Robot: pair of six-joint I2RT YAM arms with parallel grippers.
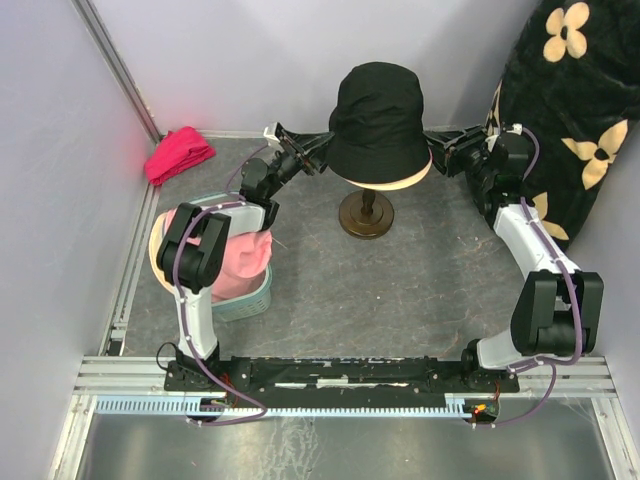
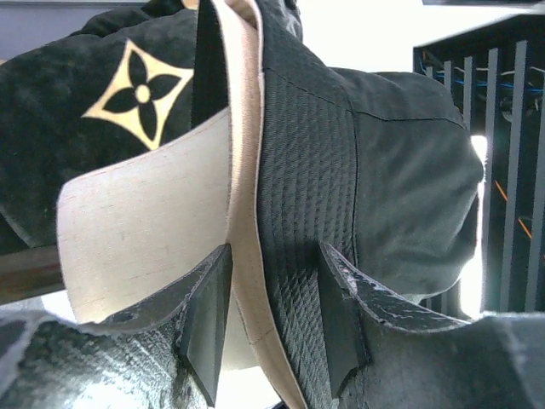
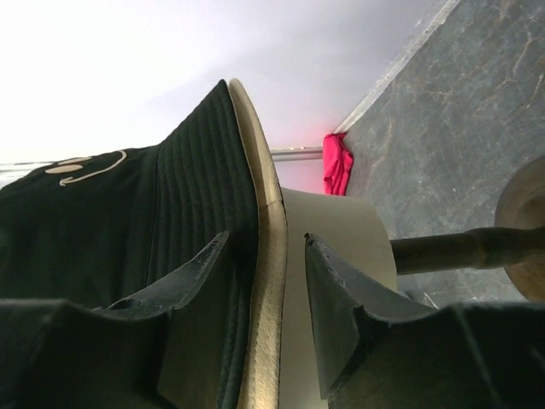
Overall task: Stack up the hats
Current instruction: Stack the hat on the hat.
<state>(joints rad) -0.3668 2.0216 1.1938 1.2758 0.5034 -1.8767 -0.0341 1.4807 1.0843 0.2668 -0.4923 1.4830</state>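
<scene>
A black bucket hat (image 1: 378,115) sits on the cream mannequin head in the middle of the floor. A beige fabric layer runs under its brim. My left gripper (image 1: 322,160) is at the hat's left brim. In the left wrist view it (image 2: 274,315) is open, with the black-and-beige brim (image 2: 281,256) between the fingers and a gap beside one finger. My right gripper (image 1: 435,160) is at the right brim. In the right wrist view it (image 3: 268,307) is open around the brim (image 3: 255,256). A pink hat (image 1: 245,260) lies in a blue-green basket (image 1: 245,303) at the left, partly hidden by my left arm.
The mannequin's dark stand (image 1: 366,215) has a round base on the grey floor. A magenta-red cloth bundle (image 1: 178,153) lies in the far left corner. A black cushion with beige flowers (image 1: 570,110) leans at the far right. Walls close in on the left and at the back.
</scene>
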